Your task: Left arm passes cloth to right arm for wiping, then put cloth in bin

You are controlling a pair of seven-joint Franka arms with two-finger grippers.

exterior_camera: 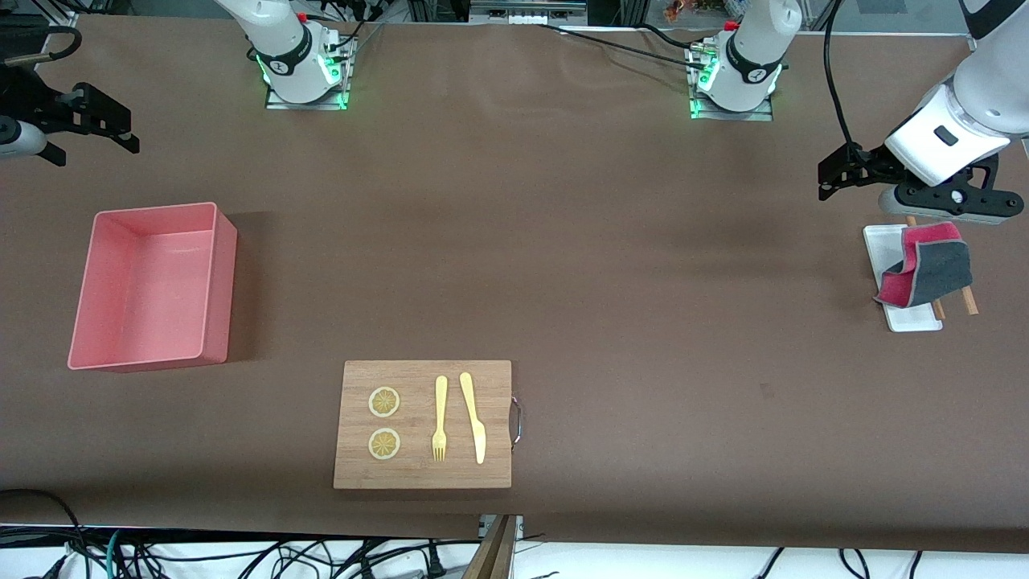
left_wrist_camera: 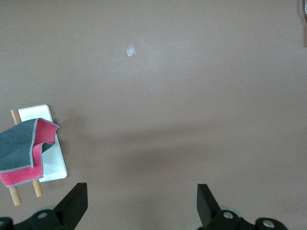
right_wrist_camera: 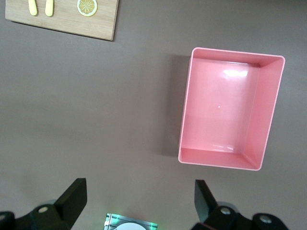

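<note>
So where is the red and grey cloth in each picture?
Front view: the cloth lies folded on the white tray at the left arm's end of the table, off to the side of the open left gripper.
Left wrist view: the cloth is at the picture's edge, draped over the same tray.
Right wrist view: not in it.
Shared landmark: the white tray.

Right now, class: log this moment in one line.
cloth: on tray | left tool: open, off to the side of cloth | right tool: open, waiting | bin: empty
</note>
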